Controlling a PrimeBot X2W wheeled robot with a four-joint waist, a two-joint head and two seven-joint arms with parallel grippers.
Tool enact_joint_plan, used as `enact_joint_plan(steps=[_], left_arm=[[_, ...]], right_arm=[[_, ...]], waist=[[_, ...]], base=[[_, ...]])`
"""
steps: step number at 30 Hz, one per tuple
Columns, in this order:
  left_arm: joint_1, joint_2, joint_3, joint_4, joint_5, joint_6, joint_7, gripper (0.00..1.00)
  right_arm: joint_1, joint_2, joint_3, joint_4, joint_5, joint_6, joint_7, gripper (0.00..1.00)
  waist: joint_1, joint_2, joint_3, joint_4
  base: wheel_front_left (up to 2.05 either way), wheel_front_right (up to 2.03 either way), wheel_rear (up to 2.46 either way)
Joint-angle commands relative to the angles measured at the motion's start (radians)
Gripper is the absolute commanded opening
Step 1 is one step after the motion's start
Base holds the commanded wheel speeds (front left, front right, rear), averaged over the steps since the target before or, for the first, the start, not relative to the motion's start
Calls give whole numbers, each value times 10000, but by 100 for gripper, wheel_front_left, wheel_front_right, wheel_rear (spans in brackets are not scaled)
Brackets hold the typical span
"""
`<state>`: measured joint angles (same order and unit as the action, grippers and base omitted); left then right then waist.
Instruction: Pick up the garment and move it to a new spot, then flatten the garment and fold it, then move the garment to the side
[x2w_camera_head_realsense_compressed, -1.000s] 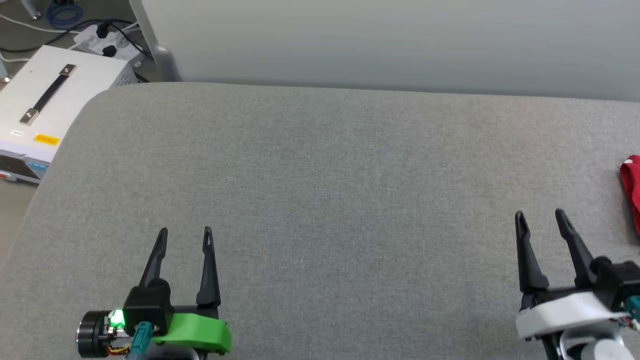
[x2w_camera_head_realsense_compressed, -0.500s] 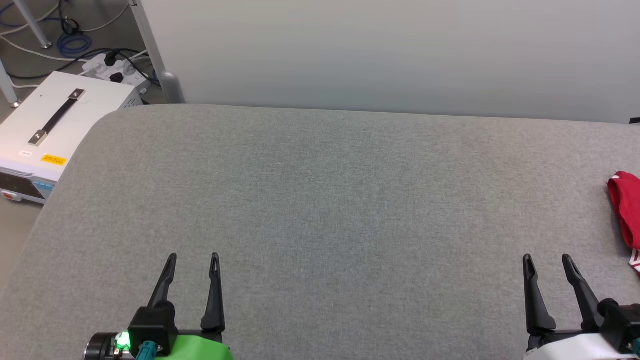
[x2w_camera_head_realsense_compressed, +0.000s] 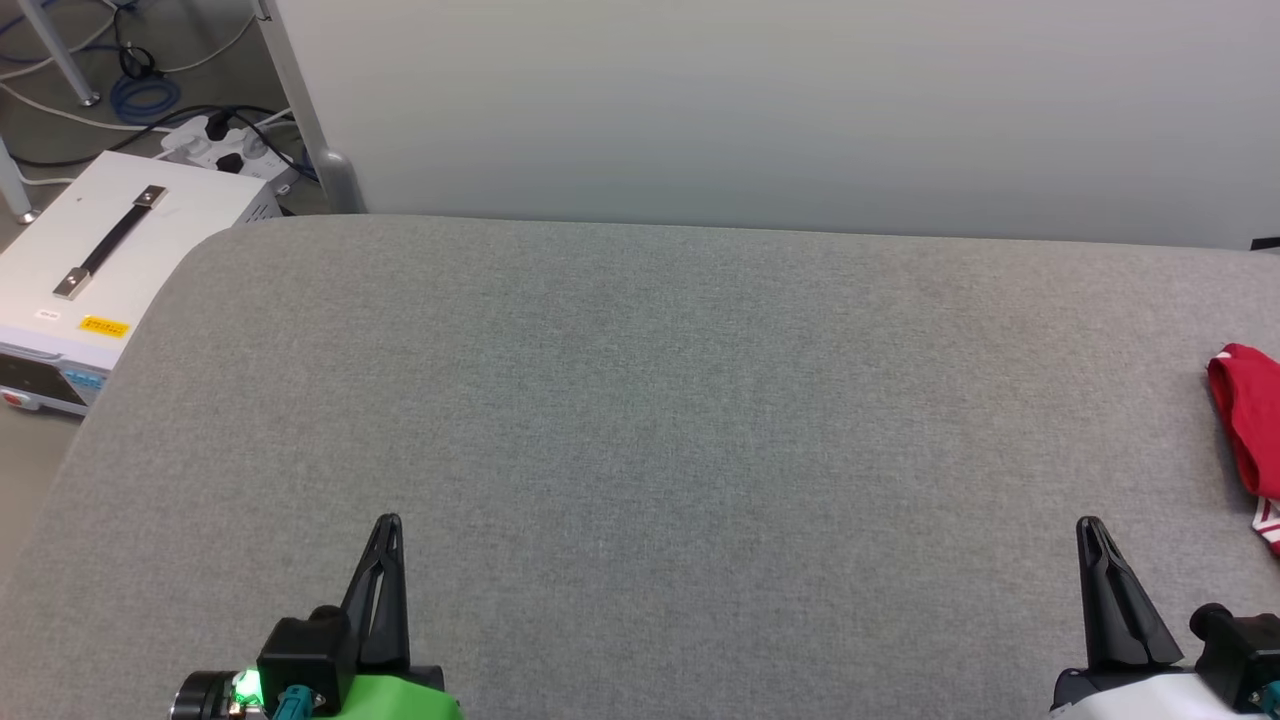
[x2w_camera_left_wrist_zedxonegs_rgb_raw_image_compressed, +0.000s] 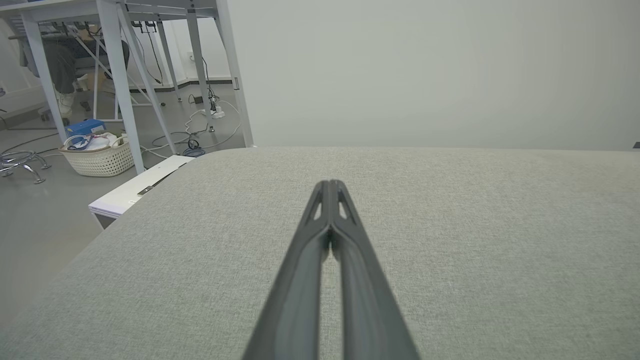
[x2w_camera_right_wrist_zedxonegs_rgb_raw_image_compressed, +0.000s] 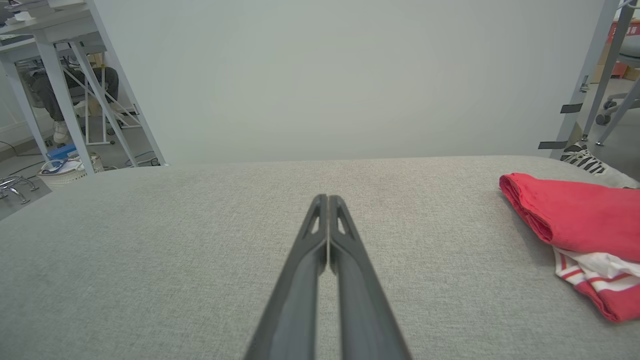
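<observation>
The garment (x2w_camera_head_realsense_compressed: 1248, 420) is a red bundle with a strip of red-white striped trim, lying folded at the far right of the grey padded table (x2w_camera_head_realsense_compressed: 640, 400). In the right wrist view the garment (x2w_camera_right_wrist_zedxonegs_rgb_raw_image_compressed: 585, 220) lies to the right of my fingers, apart from them. My right gripper (x2w_camera_head_realsense_compressed: 1090, 527) is shut on nothing near the front edge, left of the garment; its tips (x2w_camera_right_wrist_zedxonegs_rgb_raw_image_compressed: 327, 199) meet over bare cloth. My left gripper (x2w_camera_head_realsense_compressed: 388, 524) is shut and empty at the lower left, and its tips (x2w_camera_left_wrist_zedxonegs_rgb_raw_image_compressed: 330, 184) are pressed together.
A white equipment case (x2w_camera_head_realsense_compressed: 90, 270) with a black handle stands on the floor off the table's left edge, with a power strip (x2w_camera_head_realsense_compressed: 215, 140) and cables behind it. A pale partition (x2w_camera_head_realsense_compressed: 760, 110) runs along the table's far edge. A laundry basket (x2w_camera_left_wrist_zedxonegs_rgb_raw_image_compressed: 97, 155) sits on the floor.
Both grippers have gone from open to shut, with nothing taken hold of. The head camera tilted up over the second, so the table and garment sit lower in the view.
</observation>
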<state>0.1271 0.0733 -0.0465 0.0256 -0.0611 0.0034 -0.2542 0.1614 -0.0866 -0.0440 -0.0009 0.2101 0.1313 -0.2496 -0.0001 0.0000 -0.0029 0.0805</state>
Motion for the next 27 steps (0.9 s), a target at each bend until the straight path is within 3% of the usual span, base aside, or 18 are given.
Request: enact_joint_plan(steps=[1,27], left_arm=[[-23,-4,10,-5,11,-1,44,0],[-285,-52,106,-57,137,-8,569,0]], right_arm=[[-29,7,8,0,-38,0,40,0],[-362,81,99,2,-472,-1,556,0]], waist=[[1,0,1,-10],[1,0,7,-177]], base=[[0,0,0],[0,0,0]])
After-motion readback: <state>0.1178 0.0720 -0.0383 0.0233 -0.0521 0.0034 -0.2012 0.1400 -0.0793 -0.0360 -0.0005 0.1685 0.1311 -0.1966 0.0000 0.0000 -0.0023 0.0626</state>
